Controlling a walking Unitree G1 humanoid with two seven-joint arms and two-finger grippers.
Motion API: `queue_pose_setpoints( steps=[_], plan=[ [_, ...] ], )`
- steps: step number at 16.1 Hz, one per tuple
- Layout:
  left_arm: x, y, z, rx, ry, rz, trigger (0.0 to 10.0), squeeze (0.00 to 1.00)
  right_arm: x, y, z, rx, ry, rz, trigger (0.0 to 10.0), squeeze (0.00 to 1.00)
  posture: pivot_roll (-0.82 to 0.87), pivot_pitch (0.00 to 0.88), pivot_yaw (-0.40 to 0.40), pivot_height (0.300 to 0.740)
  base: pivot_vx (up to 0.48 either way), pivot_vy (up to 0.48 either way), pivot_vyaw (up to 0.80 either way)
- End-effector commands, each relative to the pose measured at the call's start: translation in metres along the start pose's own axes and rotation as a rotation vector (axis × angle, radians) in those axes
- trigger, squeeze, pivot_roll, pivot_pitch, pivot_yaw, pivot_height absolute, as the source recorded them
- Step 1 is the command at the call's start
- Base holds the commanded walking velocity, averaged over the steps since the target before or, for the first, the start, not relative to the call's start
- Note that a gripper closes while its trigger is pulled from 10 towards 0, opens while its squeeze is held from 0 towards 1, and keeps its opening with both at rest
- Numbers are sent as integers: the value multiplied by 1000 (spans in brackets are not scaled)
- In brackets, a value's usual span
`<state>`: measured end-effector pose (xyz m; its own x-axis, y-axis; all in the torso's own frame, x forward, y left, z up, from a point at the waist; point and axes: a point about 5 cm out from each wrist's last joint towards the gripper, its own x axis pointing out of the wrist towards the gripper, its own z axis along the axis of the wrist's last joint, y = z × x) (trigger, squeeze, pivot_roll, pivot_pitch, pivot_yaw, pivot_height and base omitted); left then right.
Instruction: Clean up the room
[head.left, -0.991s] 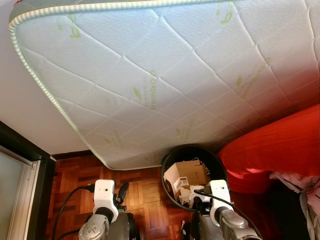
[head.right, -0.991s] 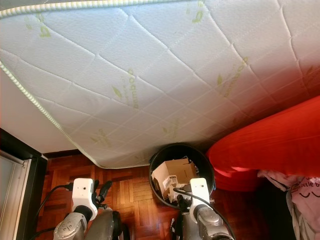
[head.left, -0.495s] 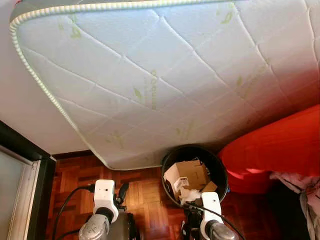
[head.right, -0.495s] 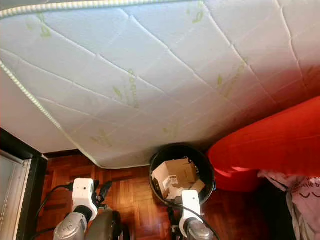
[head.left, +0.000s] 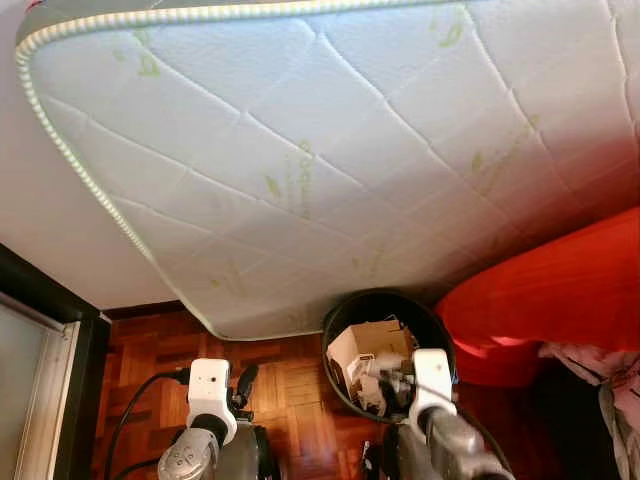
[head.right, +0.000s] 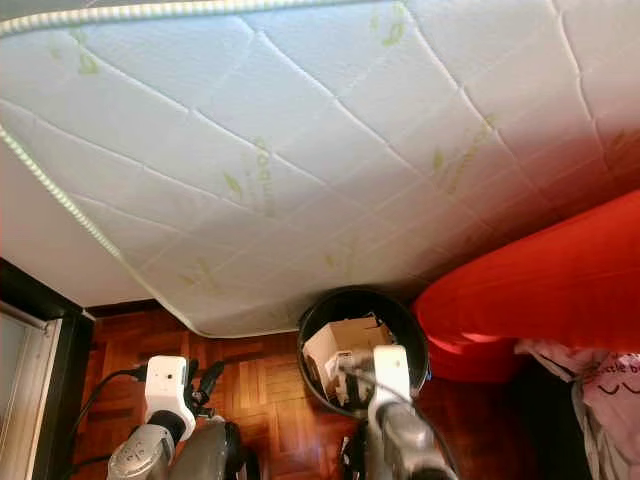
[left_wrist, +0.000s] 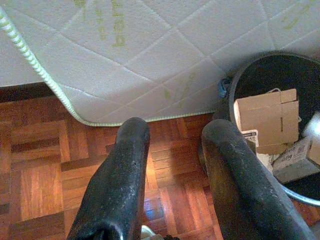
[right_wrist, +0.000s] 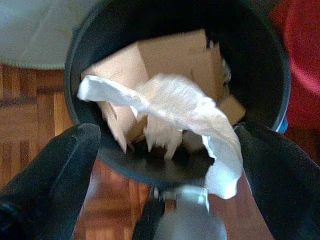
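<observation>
A round black bin stands on the parquet against the leaning mattress, with a cardboard box and scraps inside. My right gripper hovers over the bin's mouth, open, its fingers spread wide. A crumpled white sheet lies between them above the box; whether it still touches a finger is unclear. In the eye views the right wrist is blurred at the bin's near rim. My left gripper is open and holds nothing, low over the floor left of the bin.
A white quilted mattress leans over the bin and fills the upper view. A red cushion sits right of the bin, with loose clothes beside it. A dark door frame stands at the left. Bare parquet lies between my arms.
My right arm moved slightly forward over the bin. The left arm has stayed still.
</observation>
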<state>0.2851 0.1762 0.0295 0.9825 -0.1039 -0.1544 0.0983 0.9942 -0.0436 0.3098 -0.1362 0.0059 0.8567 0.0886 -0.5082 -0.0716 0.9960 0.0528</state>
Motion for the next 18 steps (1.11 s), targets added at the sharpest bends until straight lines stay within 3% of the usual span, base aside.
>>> queue_pose_setpoints(
  steps=[1, 2, 3, 5, 6, 7, 8, 9, 10, 11, 12, 13, 14, 15, 16, 18],
  plan=[
    [-7, 0, -12, -17, 49, 7, 10000, 0, -4, -3, -17, 4, 66, -8, 10000, 0, 91, 392, -21, 642, 0, 0, 0],
    [-7, 0, -12, -17, 49, 7, 10000, 0, -4, -2, -22, -46, 134, 12, 10000, 0, 90, 391, -22, 642, 0, 0, 0],
    [-7, 0, -12, -18, 49, 7, 10000, 0, -5, -1, -25, -18, 166, 50, 10000, 1000, 94, 392, -22, 642, 0, 0, 0],
    [-7, 0, -12, -19, 49, 7, 10000, 0, -5, -5, -23, -2, 137, 52, 10000, 1000, 92, 393, -22, 642, 0, 0, 0],
    [-7, 0, -12, -19, 50, 6, 10000, 0, -5, -14, -21, -31, 118, 26, 10000, 357, 89, 393, -22, 642, 0, 0, 0],
    [-7, 0, -12, -19, 50, 6, 10000, 0, -5, -14, -21, -31, 118, 26, 10000, 357, 89, 393, -22, 642, 0, 0, 0],
    [-7, -1, -12, -18, 51, 5, 10000, 0, -7, -29, -19, 14, 92, -4, 10000, 820, 90, 392, -21, 642, 0, 0, 0],
    [-7, 0, -12, -18, 50, 6, 10000, 0, -9, -33, -22, 40, 111, 10, 10000, 1000, 90, 392, -21, 642, 0, 0, 0],
    [-7, 0, -12, -18, 50, 6, 10000, 0, -11, -34, -29, 4, 160, 29, 10000, 1000, 87, 390, -22, 642, 0, 0, 0],
    [-6, -1, -12, -18, 49, 5, 10000, 0, -12, -34, -32, -30, 161, 26, 10000, 490, 92, 390, -22, 642, 0, 0, 0],
    [-6, -1, -12, -18, 49, 5, 10000, 0, -12, -34, -31, -33, 151, 14, 10000, 490, 92, 390, -22, 642, 0, 0, 0],
    [-6, -1, -12, -18, 49, 5, 10000, 0, -12, -35, -31, -35, 145, 6, 10000, 0, 92, 390, -22, 642, 0, 0, 0],
    [-6, -1, -12, -19, 49, 4, 10000, 0, -12, -27, -38, 14, 180, 28, 10000, 1000, 88, 390, -22, 642, 0, 0, 0],
    [-6, -1, -12, -18, 50, 3, 10000, 0, -12, -13, -44, 16, 201, 66, 10000, 1000, 91, 390, -22, 642, 0, 0, 0],
    [-6, -1, -12, -18, 50, 4, 10000, 0, -11, -8, -42, 18, 179, 72, 10000, 0, 92, 391, -21, 642, 0, 0, 0],
    [-6, -1, -11, -18, 49, 4, 10000, 0, -10, 6, -38, 80, 139, 120, 10000, 0, 89, 390, -21, 642, 0, 0, 0]
  ],
)
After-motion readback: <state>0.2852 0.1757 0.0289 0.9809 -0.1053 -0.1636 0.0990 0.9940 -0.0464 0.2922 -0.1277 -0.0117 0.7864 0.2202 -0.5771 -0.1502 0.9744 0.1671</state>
